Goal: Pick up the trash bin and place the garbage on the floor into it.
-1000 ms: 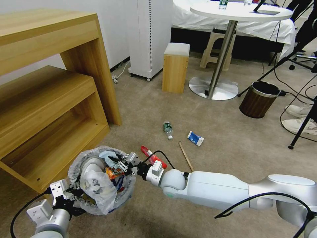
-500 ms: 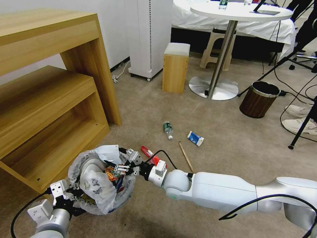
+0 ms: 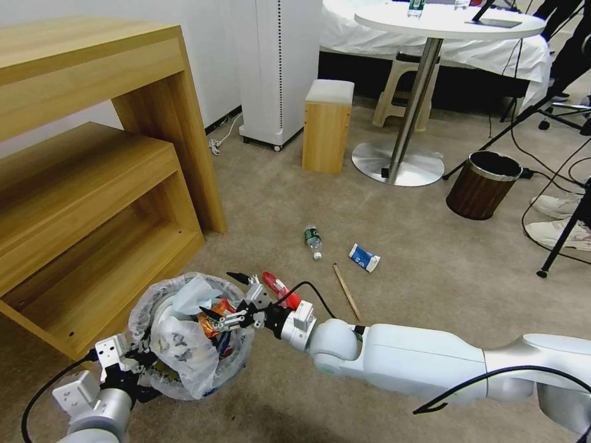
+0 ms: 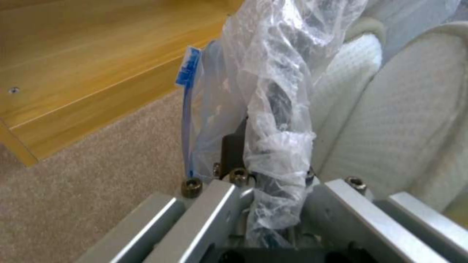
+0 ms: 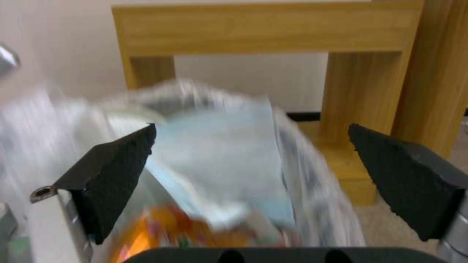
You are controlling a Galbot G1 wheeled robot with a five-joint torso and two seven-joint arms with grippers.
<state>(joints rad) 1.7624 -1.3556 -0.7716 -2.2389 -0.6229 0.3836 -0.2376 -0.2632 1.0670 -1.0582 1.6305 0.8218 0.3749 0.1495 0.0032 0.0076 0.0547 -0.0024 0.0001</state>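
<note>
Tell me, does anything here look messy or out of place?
Yes. Litter lies loose on the beige carpet: a small bottle, a white-blue packet, a wooden stick and a red wrapper. The bin, held at its rim by the left gripper, is heaped full.

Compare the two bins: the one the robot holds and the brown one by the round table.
The trash bin wears a translucent bag and is heaped with rubbish; the brown bin is unlined, its inside dark. The left gripper clamps the trash bin's rim; the brown bin stands untouched on the carpet. Both are round and open-topped.
</note>
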